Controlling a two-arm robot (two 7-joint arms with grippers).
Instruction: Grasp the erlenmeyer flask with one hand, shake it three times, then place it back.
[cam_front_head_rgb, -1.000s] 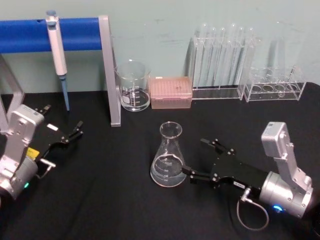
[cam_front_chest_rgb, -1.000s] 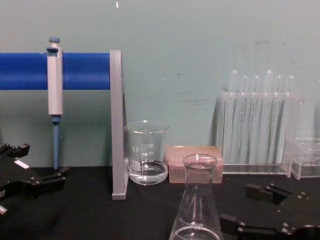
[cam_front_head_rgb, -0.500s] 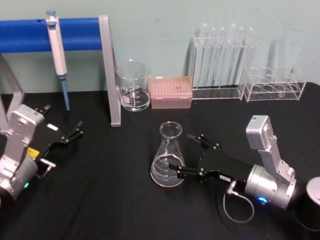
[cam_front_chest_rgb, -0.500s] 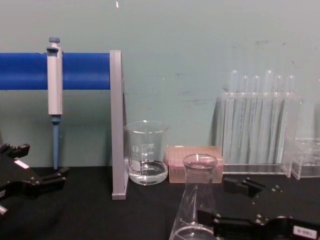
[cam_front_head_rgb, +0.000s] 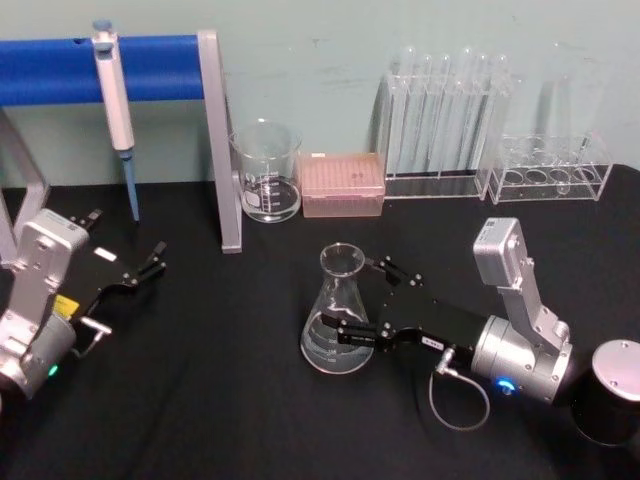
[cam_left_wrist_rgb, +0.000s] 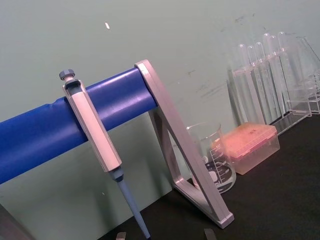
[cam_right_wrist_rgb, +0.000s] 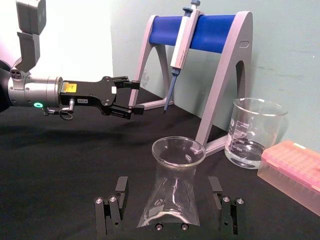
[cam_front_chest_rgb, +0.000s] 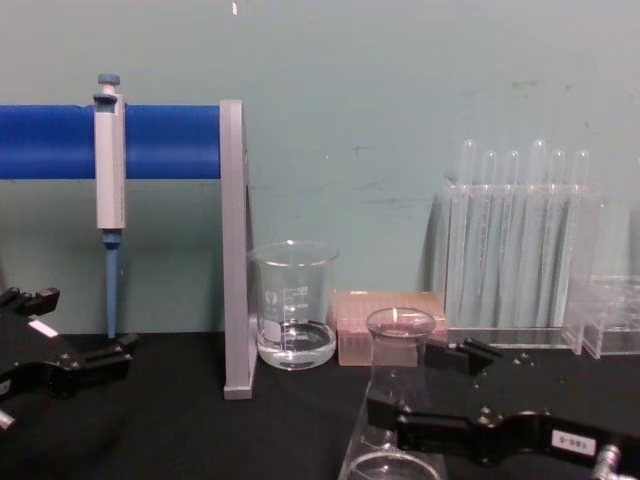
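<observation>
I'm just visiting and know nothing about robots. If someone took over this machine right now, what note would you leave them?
Right claw: open, one finger on each side of the erlenmeyer flask, not gripping it.
Left claw: open, parked off to the left.
Flask: upright on the black table.
Nearly done: the approach.
Left to do: close, lift, shake three times, set it back.

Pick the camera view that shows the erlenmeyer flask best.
Right wrist view: the erlenmeyer flask stands centred, almost whole, between the open right pincer's fingers. Head view shows it from above, a finger crossing its base. Chest view cuts off its base.
</observation>
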